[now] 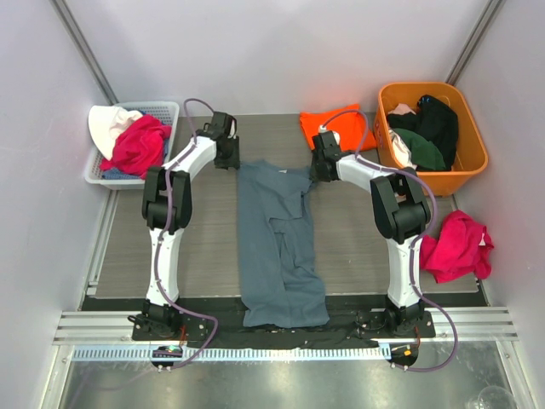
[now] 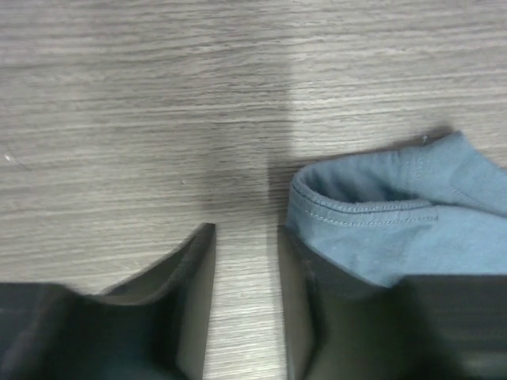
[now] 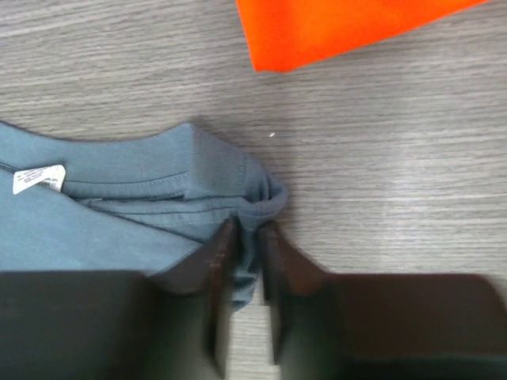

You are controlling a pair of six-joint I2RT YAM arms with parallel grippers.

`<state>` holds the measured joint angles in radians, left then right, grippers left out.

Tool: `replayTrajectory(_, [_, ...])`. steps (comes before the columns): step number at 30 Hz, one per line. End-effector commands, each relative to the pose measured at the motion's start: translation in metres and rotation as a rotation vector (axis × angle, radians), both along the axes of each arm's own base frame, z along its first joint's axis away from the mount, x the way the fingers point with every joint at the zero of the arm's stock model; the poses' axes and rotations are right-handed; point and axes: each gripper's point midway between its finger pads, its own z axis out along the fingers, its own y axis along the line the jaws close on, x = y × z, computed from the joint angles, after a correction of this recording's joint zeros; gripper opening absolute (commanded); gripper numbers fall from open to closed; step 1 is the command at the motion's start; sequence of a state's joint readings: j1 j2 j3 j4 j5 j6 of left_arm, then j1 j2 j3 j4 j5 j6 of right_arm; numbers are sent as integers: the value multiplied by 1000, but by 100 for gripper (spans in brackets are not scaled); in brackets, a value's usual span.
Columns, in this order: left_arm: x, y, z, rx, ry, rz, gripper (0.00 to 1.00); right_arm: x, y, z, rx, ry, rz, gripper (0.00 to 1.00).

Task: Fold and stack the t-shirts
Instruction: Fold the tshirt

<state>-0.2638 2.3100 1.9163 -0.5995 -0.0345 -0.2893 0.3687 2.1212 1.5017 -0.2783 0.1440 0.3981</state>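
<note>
A: Where is the blue shirt (image 1: 279,247)?
B: Down the middle of the worktop (image 1: 358,247), reaching its near edge.
A: And the end effectors?
B: Left end effector (image 2: 245,245) is apart, empty. Right end effector (image 3: 247,241) pinches the blue shirt's fold. The orange shirt (image 1: 336,129) lies at the far edge.

Even bright overhead light; soft shadows; wrist views blurred near lens.

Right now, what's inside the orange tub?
The orange tub holds a heap of clothes: black and dark green pieces, with something white at the side. Whatever lies beneath them is covered.
</note>
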Motion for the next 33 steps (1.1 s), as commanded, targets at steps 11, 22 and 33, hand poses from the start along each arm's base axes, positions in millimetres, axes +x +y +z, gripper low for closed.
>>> replayTrajectory(11, [-1, -35, 130, -256, -187, -24, 75, 20, 3, 101, 65, -99, 28, 54])
replayTrajectory(22, [-134, -60, 111, -344, -108, -13, 76, -4, 43, 92, 135, 28, 261, 55])
replayTrajectory(33, [-218, -75, 76, -315, -40, -25, 77, 19, 78, 56, 102, 81, 357, 54])
